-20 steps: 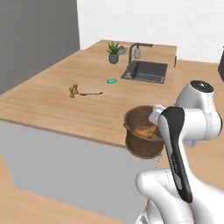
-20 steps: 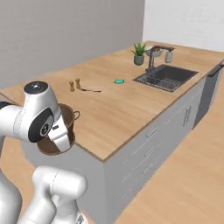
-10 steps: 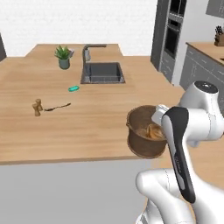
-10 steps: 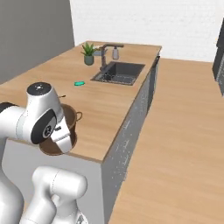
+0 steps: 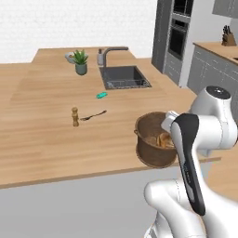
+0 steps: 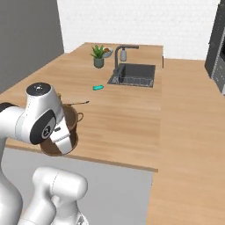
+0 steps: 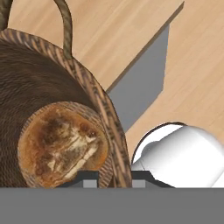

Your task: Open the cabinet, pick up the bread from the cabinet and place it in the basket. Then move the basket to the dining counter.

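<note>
Hand view – bread in basket, jaws pinching rim

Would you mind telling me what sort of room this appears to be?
Most likely a home kitchen: a wooden island counter with an inset sink and curved tap, plus a built-in wall oven.

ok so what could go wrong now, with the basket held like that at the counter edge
1. The gripper pinches just the basket rim, so the basket could tilt or slip, and the bread might roll out.
2. The basket hangs over the dining counter edge rather than well onto it; released here, it may drop to the floor.
3. Moved further in, it might knock the pepper mill.
</note>
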Robot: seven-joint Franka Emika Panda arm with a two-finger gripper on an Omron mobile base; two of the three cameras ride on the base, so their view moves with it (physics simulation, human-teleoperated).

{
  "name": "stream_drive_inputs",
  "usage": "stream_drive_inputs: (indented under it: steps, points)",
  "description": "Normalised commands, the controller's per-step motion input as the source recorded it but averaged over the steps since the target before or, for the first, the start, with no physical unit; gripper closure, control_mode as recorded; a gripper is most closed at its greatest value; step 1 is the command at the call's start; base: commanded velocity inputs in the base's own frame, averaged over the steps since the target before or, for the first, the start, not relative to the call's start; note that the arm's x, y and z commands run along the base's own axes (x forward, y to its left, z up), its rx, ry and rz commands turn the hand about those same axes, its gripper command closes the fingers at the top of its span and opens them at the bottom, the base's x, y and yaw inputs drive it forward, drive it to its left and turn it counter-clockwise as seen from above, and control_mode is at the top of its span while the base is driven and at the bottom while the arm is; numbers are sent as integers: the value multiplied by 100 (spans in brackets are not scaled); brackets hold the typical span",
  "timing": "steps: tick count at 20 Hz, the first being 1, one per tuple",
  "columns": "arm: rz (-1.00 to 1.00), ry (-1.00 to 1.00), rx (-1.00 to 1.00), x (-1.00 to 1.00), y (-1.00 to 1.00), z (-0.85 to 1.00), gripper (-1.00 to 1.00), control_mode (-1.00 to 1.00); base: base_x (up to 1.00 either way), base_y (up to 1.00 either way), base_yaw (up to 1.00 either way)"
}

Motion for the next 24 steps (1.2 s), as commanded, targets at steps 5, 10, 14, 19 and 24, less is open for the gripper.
stream_drive_inputs:
  steps: [5, 10, 14, 19, 24]
  points:
    - [0, 0, 0, 0, 0, 0, 100, 100, 28, 50, 0]
    - [0, 0, 0, 0, 0, 0, 100, 100, 57, 7, 0]
    - [0, -1, 0, 36, 0, 0, 100, -100, 0, 0, 0]
    - [3, 0, 0, 34, -17, -3, 100, -100, 0, 0, 0]
    - [10, 11, 2, 100, -71, -31, 100, -100, 0, 0, 0]
